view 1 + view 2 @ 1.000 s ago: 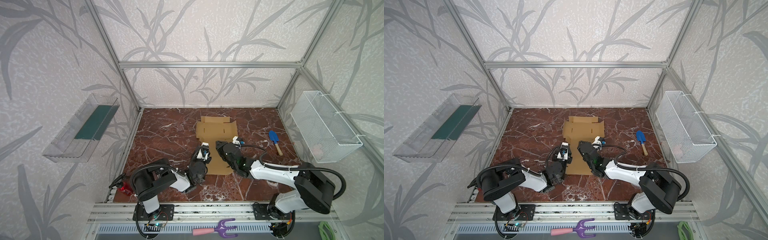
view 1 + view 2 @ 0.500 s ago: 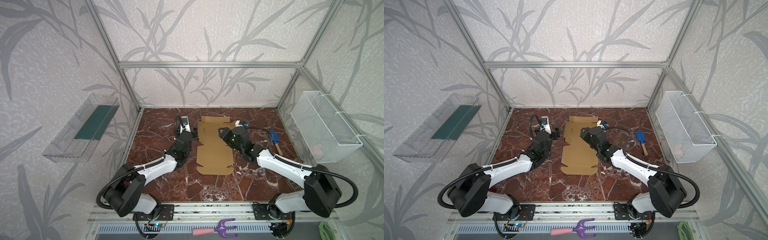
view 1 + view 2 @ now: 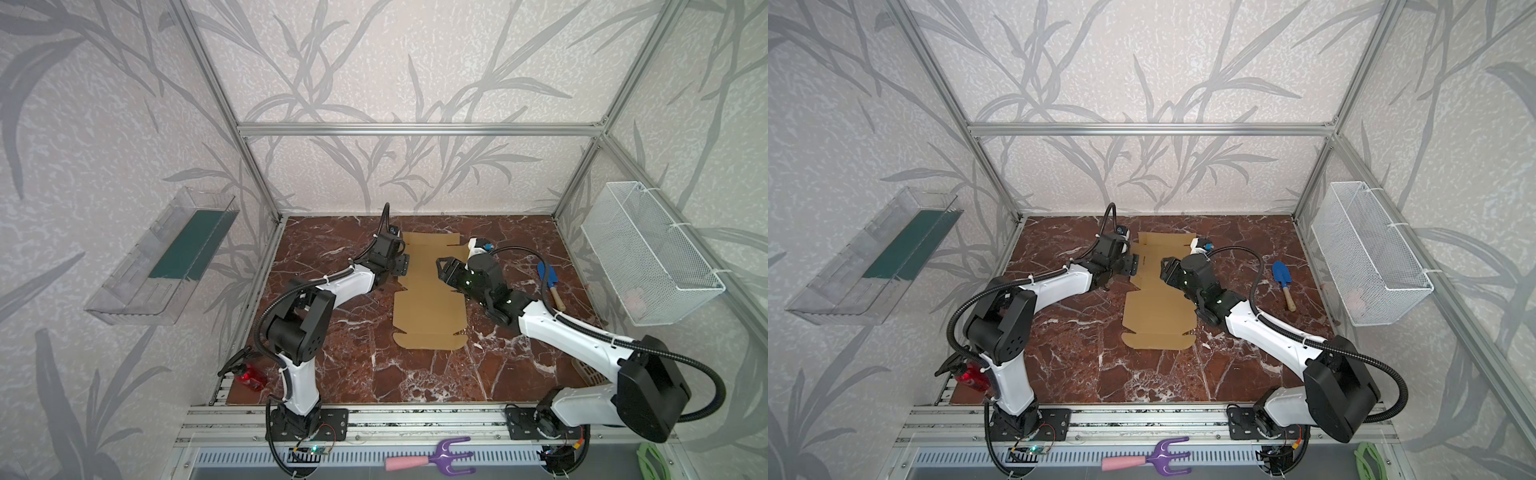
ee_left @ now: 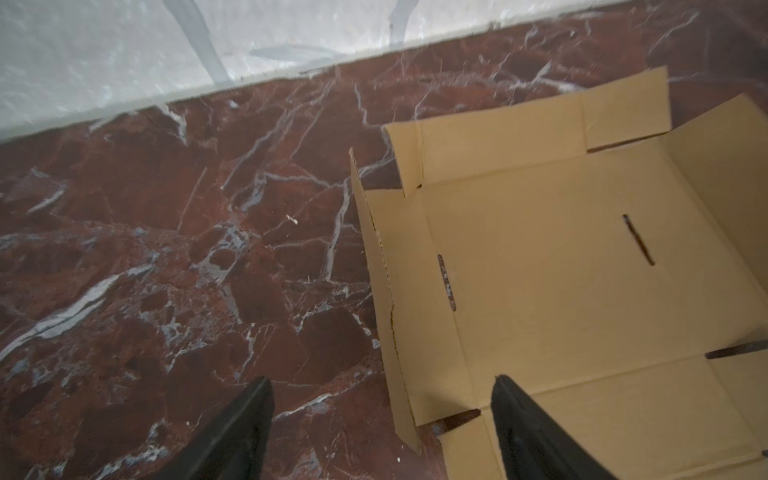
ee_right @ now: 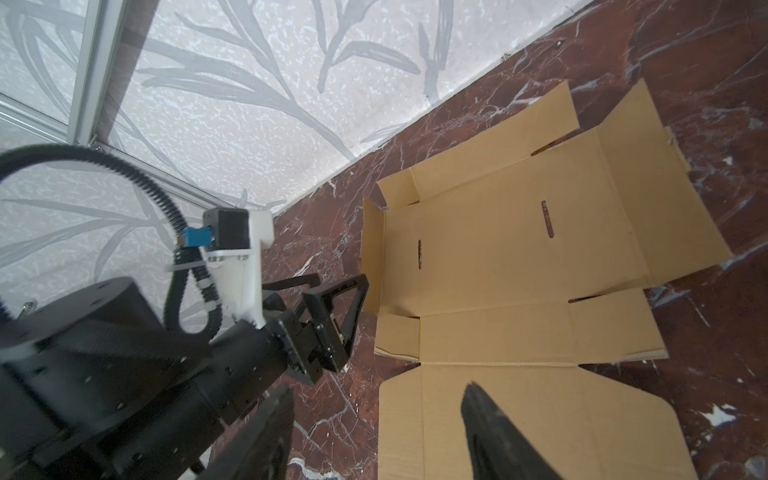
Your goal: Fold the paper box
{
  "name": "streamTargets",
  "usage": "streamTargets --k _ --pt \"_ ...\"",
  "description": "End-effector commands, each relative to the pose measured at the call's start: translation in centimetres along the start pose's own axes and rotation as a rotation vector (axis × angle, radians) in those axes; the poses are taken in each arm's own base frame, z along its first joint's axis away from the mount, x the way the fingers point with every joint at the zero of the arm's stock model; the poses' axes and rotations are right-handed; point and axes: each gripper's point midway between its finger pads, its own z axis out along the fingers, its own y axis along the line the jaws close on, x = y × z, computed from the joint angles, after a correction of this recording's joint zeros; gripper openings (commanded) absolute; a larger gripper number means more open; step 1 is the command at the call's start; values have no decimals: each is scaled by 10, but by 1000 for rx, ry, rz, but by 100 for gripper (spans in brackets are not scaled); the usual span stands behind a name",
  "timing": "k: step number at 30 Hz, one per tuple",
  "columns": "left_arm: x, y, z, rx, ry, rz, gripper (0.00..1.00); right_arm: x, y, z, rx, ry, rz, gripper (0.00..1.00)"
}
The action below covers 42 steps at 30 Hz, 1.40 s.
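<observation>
Marble tabletop [image 3: 353,332]: paper box [image 3: 428,307], blue trowel [image 3: 547,279]

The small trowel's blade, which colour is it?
The wooden-handled trowel's blade is blue; clearest in a top view.

walls [image 3: 415,62]: pale grey leaf print | frame [image 3: 415,129]: aluminium rails | floor [image 3: 353,374]: red-brown veined marble | light: even, diffuse

Blue trowel [image 3: 550,286] lies on the marble table [image 3: 353,332], near the wire basket [image 3: 648,257].
</observation>
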Motion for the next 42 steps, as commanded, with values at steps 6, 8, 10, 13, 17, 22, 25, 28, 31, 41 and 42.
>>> streamTargets --k 6,8,10,13,17,22,25,28,31,41,42 --pt "14 -6 21 6 169 35 68 -8 2 -10 -4 -24 -47 64" --pt "16 -7 24 9 185 37 64 -8 1 -11 0 -25 -50 64" --pt "18 -8 27 9 198 39 60 -9 0 -12 2 -28 -49 64" --pt "21 -8 28 2 215 39 54 -9 1 -12 4 -27 -48 63" --pt "28 -7 30 -5 253 48 47 -9 0 -12 12 -23 -46 64" --pt "31 -2 29 -27 256 39 32 -9 -2 -14 24 -18 -31 75" --pt "26 0 23 -35 223 33 25 -10 -1 -16 28 -23 -22 86" --pt "17 2 14 -42 166 20 19 -12 1 -19 23 -30 -16 91" --pt "14 2 6 -26 115 13 13 -12 7 -21 13 -33 -19 93" --pt "17 -2 -18 -35 39 1 0 -3 17 -19 -30 4 50 97" --pt "20 -4 -23 -39 36 0 0 -2 15 -17 -23 11 72 99"
